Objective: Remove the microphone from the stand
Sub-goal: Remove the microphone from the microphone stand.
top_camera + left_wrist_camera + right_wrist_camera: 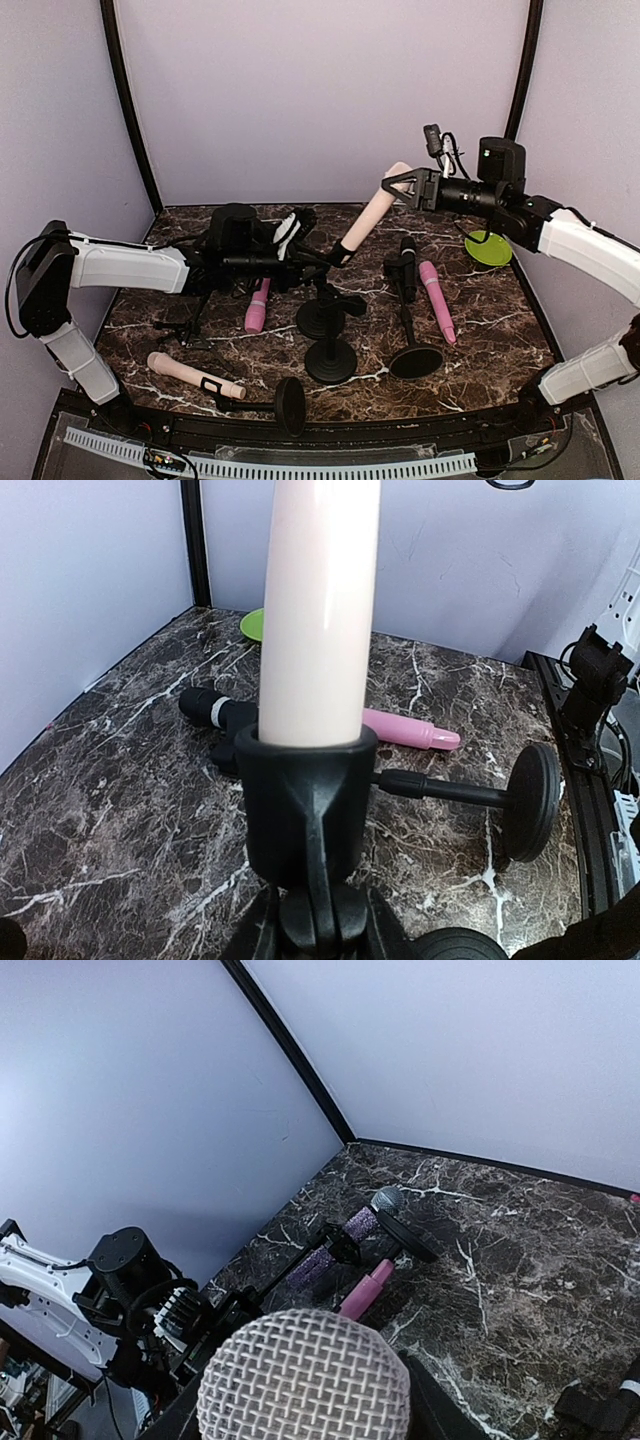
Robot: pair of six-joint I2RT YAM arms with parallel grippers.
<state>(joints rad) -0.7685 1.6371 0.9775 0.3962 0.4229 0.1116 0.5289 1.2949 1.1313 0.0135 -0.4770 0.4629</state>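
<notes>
Extraction in hand: left gripper [322, 258] pinches the stand [310, 920] narrowly; right gripper [398, 183] clasps the microphone [366, 220]; next, slide it straight from the clip [305, 790].

Obs., top view: 1 microphone [368, 218], with a smooth pale cream-pink body and a silver mesh head [305, 1375]. You can see it is not yet out: its tail end sits inside the black clip [305, 800] of the stand [342, 254].

Pose: tilted, held clear of the marble. From the clip near table centre, the body runs out toward 1 o'clock, head at the far, higher end.

Stand: black and slim. The clip is a cup-like collar closed round the body. You cannot tell which round black base is its own.
</notes>
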